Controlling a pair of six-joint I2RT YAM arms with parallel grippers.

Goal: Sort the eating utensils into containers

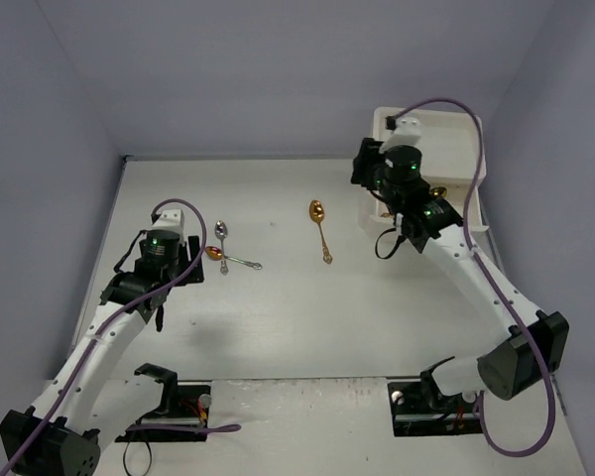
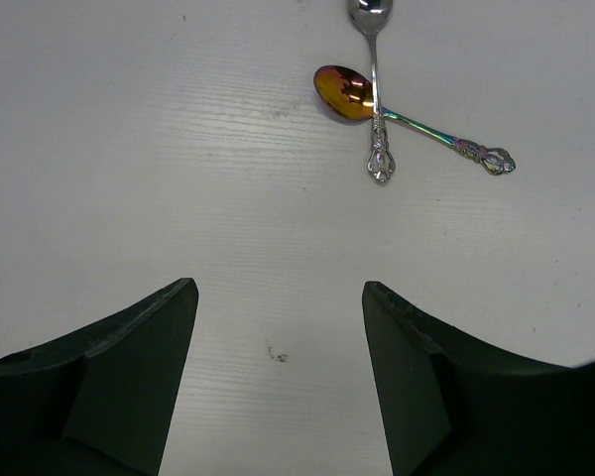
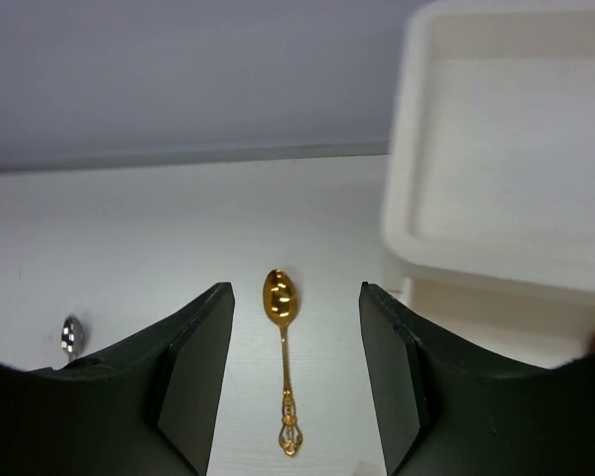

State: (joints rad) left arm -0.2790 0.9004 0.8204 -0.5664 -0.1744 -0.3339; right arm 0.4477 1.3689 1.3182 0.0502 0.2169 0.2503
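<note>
A gold spoon (image 1: pixel 322 234) lies mid-table, bowl toward the back wall. In the right wrist view the gold spoon (image 3: pixel 281 297) shows between the fingers, well below them. A silver spoon (image 1: pixel 221 233) lies across an orange-bowled spoon (image 1: pixel 215 253) with an iridescent handle, at the left. In the left wrist view both lie ahead and to the right, the silver spoon (image 2: pixel 374 50) over the orange-bowled spoon (image 2: pixel 342 91). The cream-white cabinet (image 1: pixel 446 139) stands at the back right. My left gripper (image 1: pixel 176 288) (image 2: pixel 278 288) is open and empty. My right gripper (image 1: pixel 369 167) (image 3: pixel 295 290) is open, empty and raised beside the cabinet (image 3: pixel 496 149).
The bowl of a second gold spoon (image 1: pixel 438 191) shows at the cabinet's front behind my right arm. The silver spoon's bowl (image 3: pixel 71 335) shows at the left of the right wrist view. Grey walls close the table at the back and both sides.
</note>
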